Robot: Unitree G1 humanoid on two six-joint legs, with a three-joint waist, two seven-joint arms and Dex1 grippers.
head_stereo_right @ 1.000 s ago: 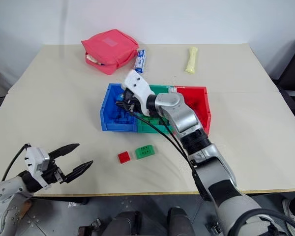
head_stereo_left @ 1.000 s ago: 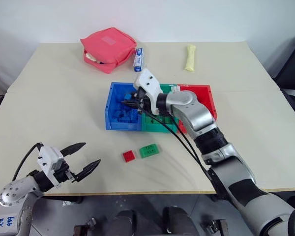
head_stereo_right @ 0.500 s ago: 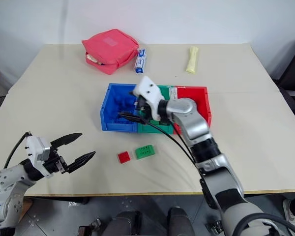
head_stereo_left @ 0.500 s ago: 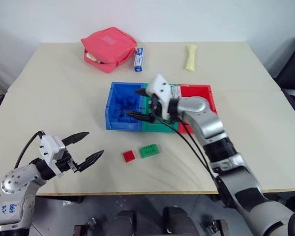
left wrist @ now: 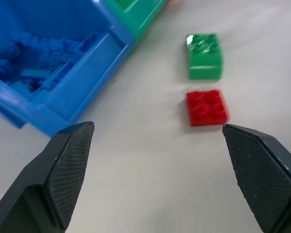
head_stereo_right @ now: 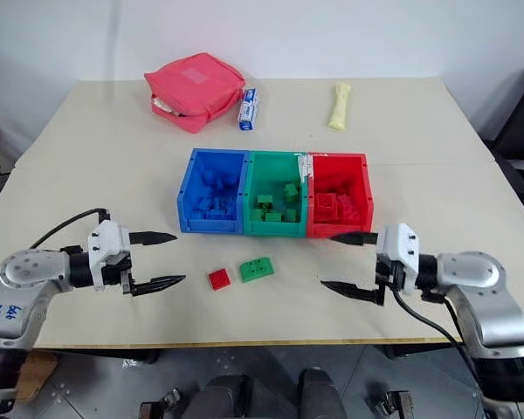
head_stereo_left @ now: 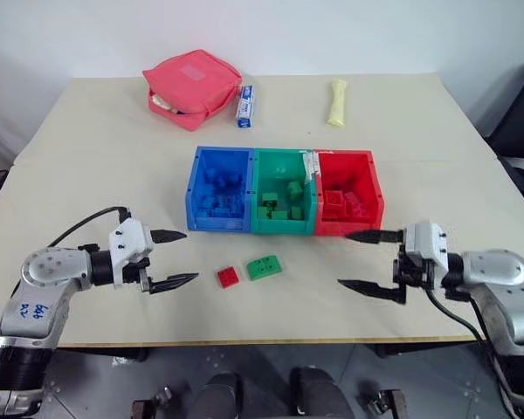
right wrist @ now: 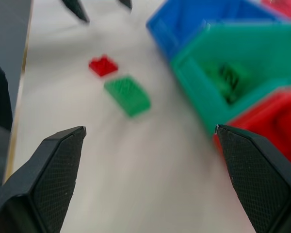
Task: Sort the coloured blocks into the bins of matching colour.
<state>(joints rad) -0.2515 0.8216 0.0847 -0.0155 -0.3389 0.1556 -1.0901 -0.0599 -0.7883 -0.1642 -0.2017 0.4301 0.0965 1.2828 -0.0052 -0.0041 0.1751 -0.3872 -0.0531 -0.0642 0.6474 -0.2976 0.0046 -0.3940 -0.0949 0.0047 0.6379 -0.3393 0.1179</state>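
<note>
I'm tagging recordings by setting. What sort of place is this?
Probably a lab or test room: a plain beige table against a bare white wall, staged with joined bins, toy blocks and a pink-red pouch.

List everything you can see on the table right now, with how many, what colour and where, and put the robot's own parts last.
Bins: three joined, blue, green, red, mid-table; each holds matching blocks.
Red block: one, on the table in front of the blue bin.
Green block: one, beside the red block, in front of the green bin.
Pouch: one, pink-red, far left of the table.
Tube: one, blue-white, right beside the pouch.
Yellow roll: one, pale yellow, far side, right of the tube.
Table: one, beige.
Left pincer: open, empty, left of the red block.
Right pincer: open, empty, in front of the red bin.
</note>
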